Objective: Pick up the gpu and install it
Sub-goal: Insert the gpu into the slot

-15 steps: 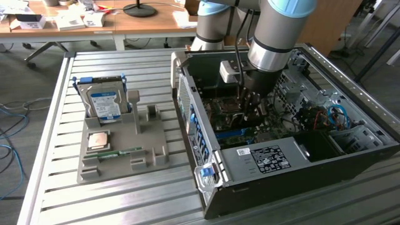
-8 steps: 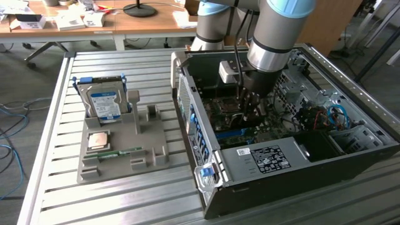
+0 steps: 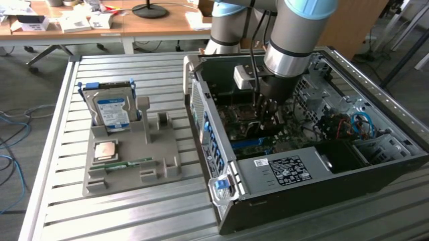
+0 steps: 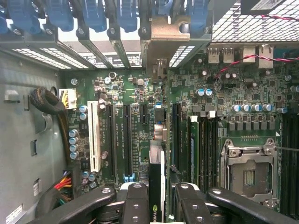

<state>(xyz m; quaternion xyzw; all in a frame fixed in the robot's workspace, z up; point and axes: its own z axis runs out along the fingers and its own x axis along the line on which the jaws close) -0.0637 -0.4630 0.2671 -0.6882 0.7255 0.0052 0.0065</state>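
On the slatted metal table [image 3: 134,216], toward the edge on the exterior view's right, a computer case [image 3: 322,196] lies on its side with the open side up. It takes most of that half, and one corner comes close to the table's near edge. The arm [image 3: 295,40] drops straight in through the opening, with case walls standing on all sides of it. A grey tray [image 3: 127,183] sits well apart toward the exterior view's left edge, with a strip of bare slats between the tray and the case wall.

Inside the case the motherboard [image 4: 140,93] covers the floor. A labelled metal box [image 3: 282,170] fills the near end, so the open well is only the middle stretch.

At the tray's far corner a hard drive [image 3: 112,111] stands upright. A square chip [image 3: 107,149] lies flat mid-tray, and a memory stick [image 3: 127,163] lies just beside it toward the near edge.

The gripper [image 3: 266,113] is low over the board. Its fingers [image 4: 135,203] are partly closed and clamp the graphics card [image 4: 155,207] between them. The card is seen edge-on and upright, with a logo on its edge. It runs in line with the black slots, between the white slot [image 4: 94,135] and the memory slots [image 4: 205,144]. Both are near, so side room is tight. Cannot tell if its lower edge touches a slot. The processor socket [image 4: 250,175] lies beyond the memory slots.
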